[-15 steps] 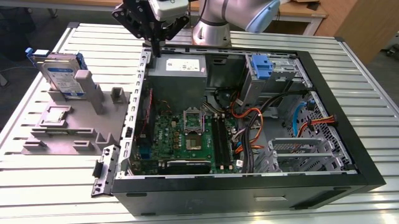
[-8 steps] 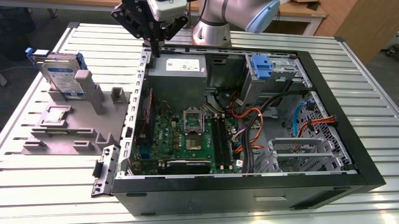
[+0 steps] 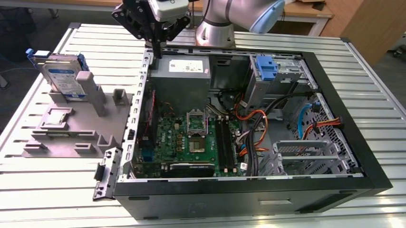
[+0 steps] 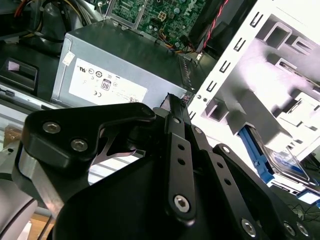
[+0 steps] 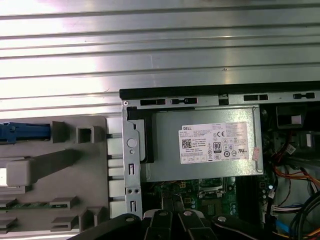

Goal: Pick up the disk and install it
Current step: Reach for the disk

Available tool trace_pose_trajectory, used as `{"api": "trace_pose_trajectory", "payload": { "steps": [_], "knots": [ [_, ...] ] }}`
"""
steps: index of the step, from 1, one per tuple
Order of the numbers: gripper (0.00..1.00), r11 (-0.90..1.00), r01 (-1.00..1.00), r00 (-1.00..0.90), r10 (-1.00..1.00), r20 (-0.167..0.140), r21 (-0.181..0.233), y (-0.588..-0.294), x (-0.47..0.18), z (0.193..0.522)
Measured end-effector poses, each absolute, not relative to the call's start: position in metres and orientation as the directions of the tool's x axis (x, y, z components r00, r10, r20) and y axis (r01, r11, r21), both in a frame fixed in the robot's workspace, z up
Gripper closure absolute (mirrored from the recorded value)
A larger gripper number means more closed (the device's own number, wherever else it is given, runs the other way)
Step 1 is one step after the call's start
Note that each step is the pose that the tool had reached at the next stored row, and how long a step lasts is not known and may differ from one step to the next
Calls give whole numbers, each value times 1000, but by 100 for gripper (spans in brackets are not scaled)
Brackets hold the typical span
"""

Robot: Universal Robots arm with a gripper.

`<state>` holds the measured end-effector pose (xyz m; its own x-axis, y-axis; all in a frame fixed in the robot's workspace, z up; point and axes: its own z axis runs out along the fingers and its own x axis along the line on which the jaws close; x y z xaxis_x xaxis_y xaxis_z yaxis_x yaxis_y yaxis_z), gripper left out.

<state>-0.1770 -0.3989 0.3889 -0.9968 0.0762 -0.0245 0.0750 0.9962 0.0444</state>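
"Exterior view, item one: where is the gripper (image 3: 154, 45)?"

"It hangs over one corner of the open computer case (image 3: 330, 187). Its fingertips point down, just above the case wall. The grey power supply box (image 3: 184, 67) lies just beside and below them."

"And what state is it in?"

"The fingers are drawn together with nothing between them. Both wrist views agree: the black linkages of the gripper (image 4: 172, 100) converge to one tip above the power supply box (image 4: 100, 75). In the first wrist view the gripper (image 5: 173, 214) is likewise closed on nothing, with the power supply box (image 5: 205, 145) beneath it."

"Where is the disk (image 3: 63, 78)?"

"It is well apart from the gripper, off to the side toward the exterior view's left and lower than the fingertips. It stands upright in a grey fixture (image 3: 70, 130) on the slatted metal table (image 3: 381, 118), outside the case. A bright blue bracket frames it. In the second wrist view the disk (image 4: 286, 162) appears beyond the fingers, past the fixture's pale wall."

"Is anything else blue near the hand?"

"A bare blue clip (image 3: 266, 66) sits in the drive bay, on the far side of the power supply box from the gripper."
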Motion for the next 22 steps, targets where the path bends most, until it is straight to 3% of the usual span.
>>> {"api": "trace_pose_trajectory", "payload": {
  "steps": [22],
  "knots": [
    [90, 996, 75, -997, 76, -24, 44, -399, -182, 388]
  ]
}}
